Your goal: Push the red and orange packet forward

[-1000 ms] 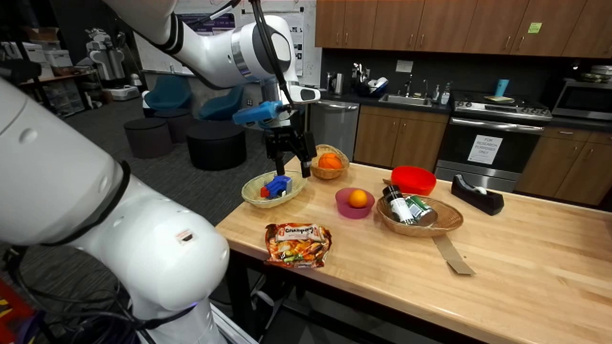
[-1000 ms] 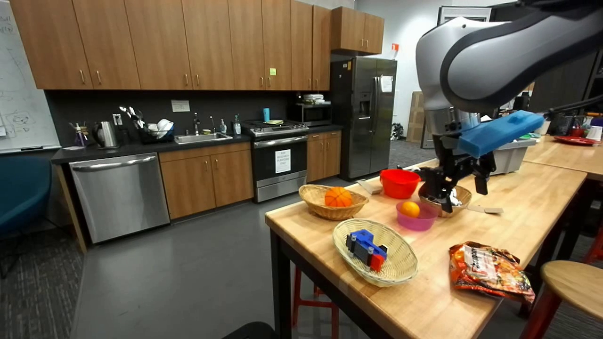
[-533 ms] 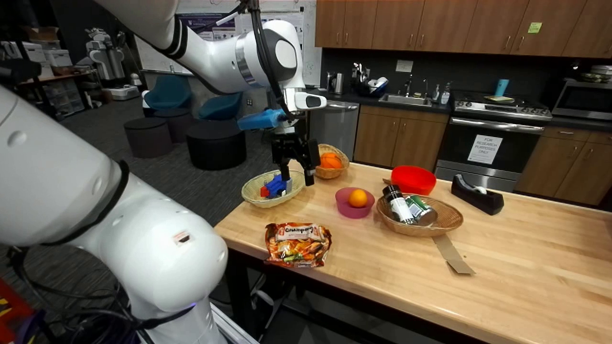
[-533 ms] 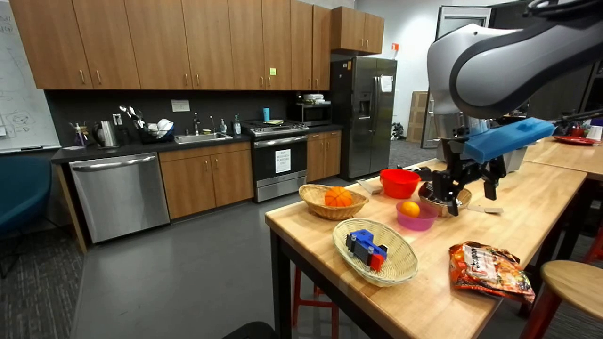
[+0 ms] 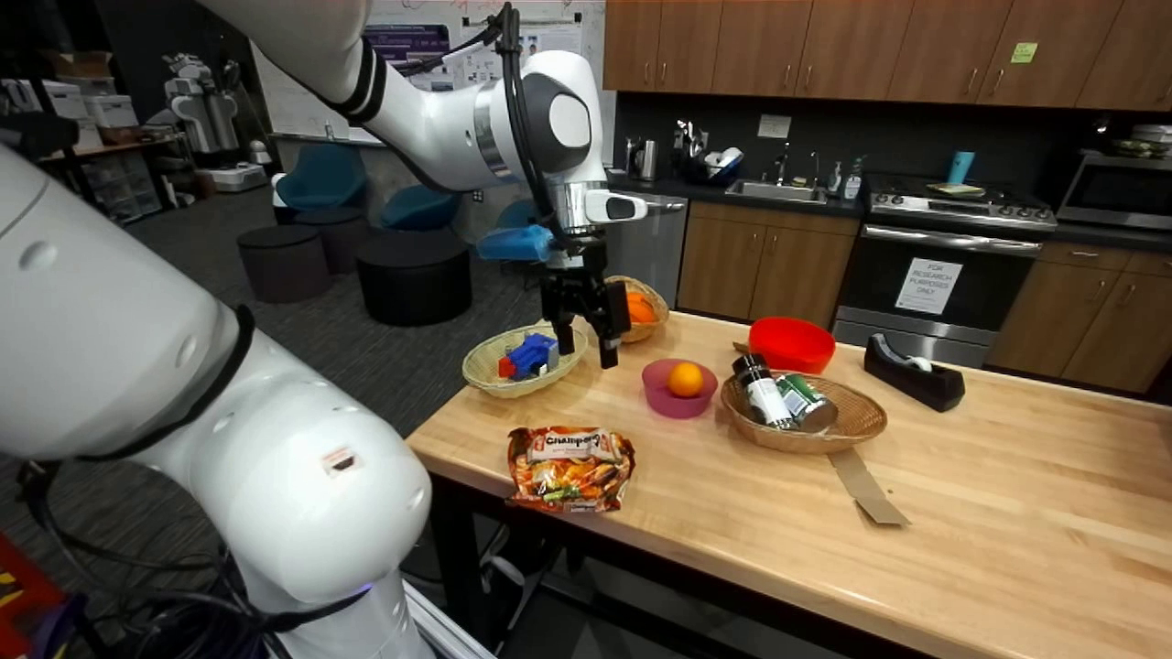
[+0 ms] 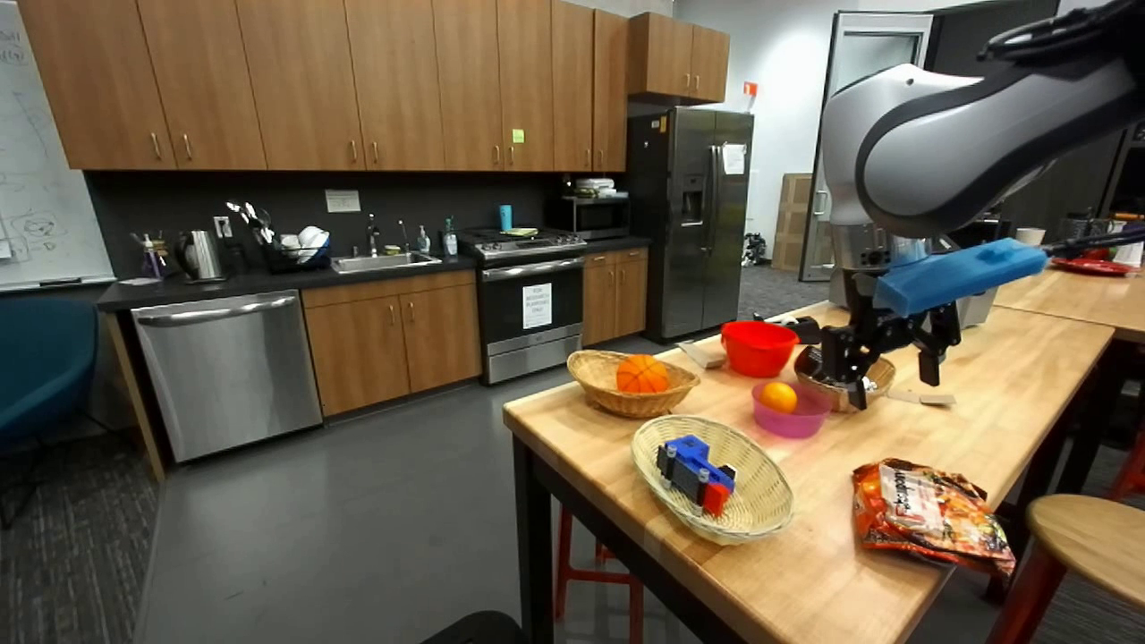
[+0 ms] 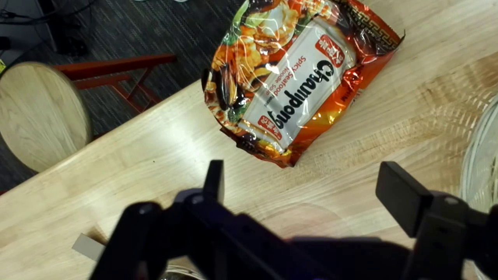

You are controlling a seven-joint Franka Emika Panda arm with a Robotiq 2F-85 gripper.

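At the left of an exterior view sits a pale basket with a blue toy in it; give its rim room on any sideways move. Next, at lower centre, the red and orange packet lies flat, print up, at the lower edge of the table, and the wrist view shows part of it jutting past that edge. Slightly right and higher, the gripper hangs with its fingers apart and nothing between them; how high the tips stand above the wood is hard to judge from these angles. This reads as the approach, the push not yet begun. I would bring the fingers together into one blunt face, pass over the packet and come down on its edge side, minding the overhang so the tips do not strike the table's lip. Crinkly film will probably buckle under a quick jab, so a low, slow, square shove mid-bag should serve best. Farther right, the pink bowl, holding an orange, lies roughly on the line away from the edge, which I take to be forward, so stop short of it.
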